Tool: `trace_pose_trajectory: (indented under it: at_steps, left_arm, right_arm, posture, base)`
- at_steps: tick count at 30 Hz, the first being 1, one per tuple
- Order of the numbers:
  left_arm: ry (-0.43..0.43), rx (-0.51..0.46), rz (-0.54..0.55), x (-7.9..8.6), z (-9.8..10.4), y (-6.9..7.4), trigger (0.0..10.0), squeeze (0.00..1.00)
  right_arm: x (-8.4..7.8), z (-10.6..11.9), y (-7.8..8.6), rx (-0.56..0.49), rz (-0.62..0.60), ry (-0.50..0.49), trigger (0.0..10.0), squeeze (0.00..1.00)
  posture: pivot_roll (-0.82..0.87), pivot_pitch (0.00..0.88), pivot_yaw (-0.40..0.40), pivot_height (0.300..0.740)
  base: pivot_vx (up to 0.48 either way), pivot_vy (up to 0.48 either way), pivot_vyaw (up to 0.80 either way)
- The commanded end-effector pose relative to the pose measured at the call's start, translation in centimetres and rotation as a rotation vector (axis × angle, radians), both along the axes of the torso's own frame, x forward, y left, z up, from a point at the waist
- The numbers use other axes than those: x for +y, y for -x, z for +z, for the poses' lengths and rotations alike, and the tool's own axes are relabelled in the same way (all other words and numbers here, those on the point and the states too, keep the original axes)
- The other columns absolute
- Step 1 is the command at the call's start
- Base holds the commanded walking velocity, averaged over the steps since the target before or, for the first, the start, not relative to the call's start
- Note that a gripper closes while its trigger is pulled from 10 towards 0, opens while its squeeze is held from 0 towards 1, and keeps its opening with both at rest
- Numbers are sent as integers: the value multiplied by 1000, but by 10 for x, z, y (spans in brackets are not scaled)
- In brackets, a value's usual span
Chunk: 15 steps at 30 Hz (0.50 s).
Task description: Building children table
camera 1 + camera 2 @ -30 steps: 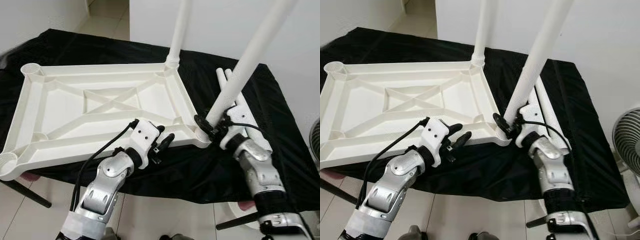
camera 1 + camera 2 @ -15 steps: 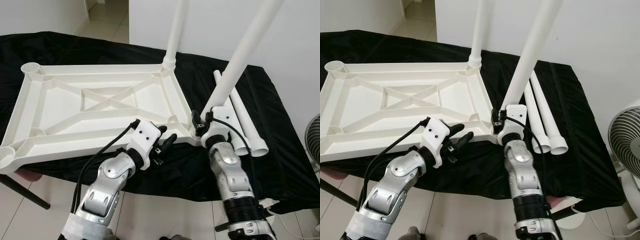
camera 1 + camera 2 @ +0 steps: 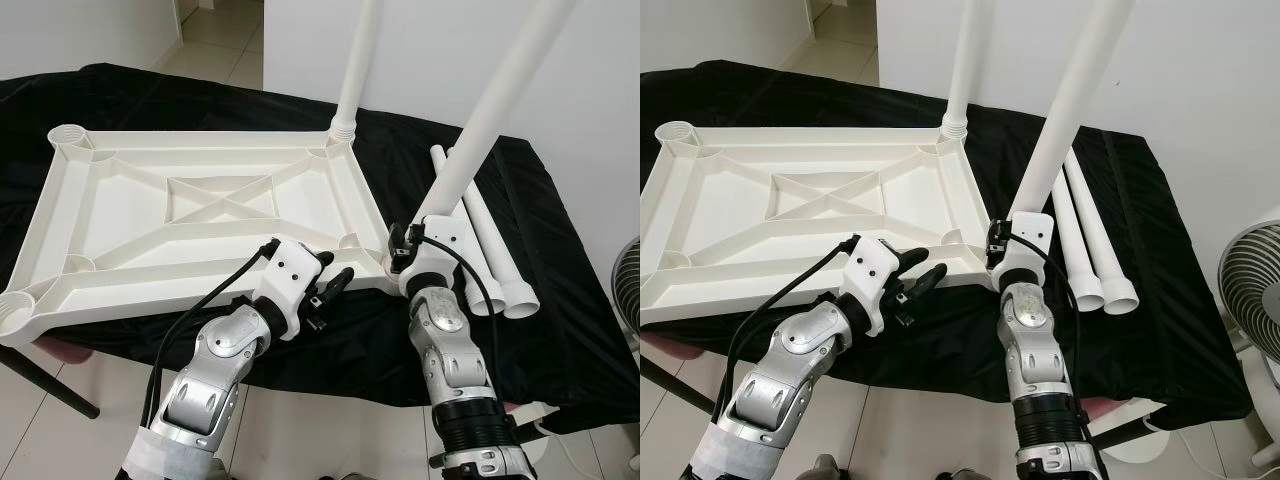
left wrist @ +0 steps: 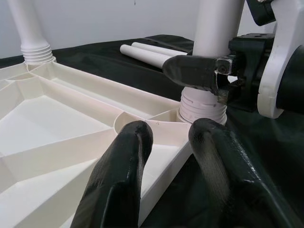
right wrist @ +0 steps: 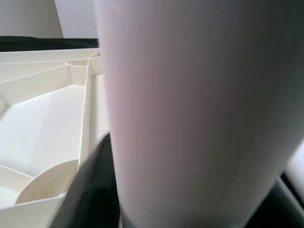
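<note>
A white plastic table top (image 3: 130,215) lies upside down on a black cloth. One white leg (image 3: 355,70) stands in its far right corner. A second leg (image 3: 480,110) stands tilted in the near right corner socket (image 4: 203,108). My right gripper (image 3: 408,248) is shut on this leg just above the socket, and the leg (image 5: 190,109) is pressed close against its camera. My left gripper (image 3: 333,272) is open at the near rim. Its fingers (image 4: 123,180) straddle the rim's edge a little left of that socket. Two loose legs (image 3: 490,250) lie on the cloth to the right.
Open sockets sit at the top's far left corner (image 3: 68,135) and near left corner (image 3: 15,310). The black cloth (image 3: 560,290) hangs over the front edge. A fan (image 3: 1252,290) stands on the right by a white wall. Tiled floor lies below.
My right forearm has swung leftward and in under the held leg, wrist turning around it, uncovering the two loose legs. The left gripper has stayed at the rim. The camera shifted a little.
</note>
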<state>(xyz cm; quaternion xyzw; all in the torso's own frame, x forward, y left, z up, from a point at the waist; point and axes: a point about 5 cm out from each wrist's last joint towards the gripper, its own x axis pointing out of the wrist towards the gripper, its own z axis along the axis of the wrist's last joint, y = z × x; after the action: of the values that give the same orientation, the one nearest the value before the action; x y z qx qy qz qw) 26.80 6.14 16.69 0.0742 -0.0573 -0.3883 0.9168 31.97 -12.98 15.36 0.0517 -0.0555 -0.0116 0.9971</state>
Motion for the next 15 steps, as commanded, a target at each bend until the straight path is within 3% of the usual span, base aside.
trace_pose_trajectory:
  at_steps: [1,2,7,8,15]
  left_arm:
    - [13,11,17,-1,-1,2,10000,0]
    - [13,11,18,-1,-1,3,10000,0]
    - [15,11,23,-1,-1,3,10000,0]
    - [20,10,28,-1,0,2,10000,0]
    - [28,8,40,-2,1,1,10000,0]
  right_arm:
    - [1,-8,3,34,14,-14,10000,161]
    - [-2,-5,3,11,22,-4,10000,1000]
    - [-8,1,5,-29,102,22,10000,1000]
    - [-13,3,5,-38,165,28,10000,0]
    - [-29,13,1,-69,411,107,10000,0]
  posture:
    - [144,59,-107,740]
    - [144,60,-108,740]
    - [144,65,-121,740]
    - [144,67,-122,740]
    - [146,74,-120,740]
  base:
    - [0,0,0]
    - [0,0,0]
    - [0,0,0]
    - [0,0,0]
    - [0,0,0]
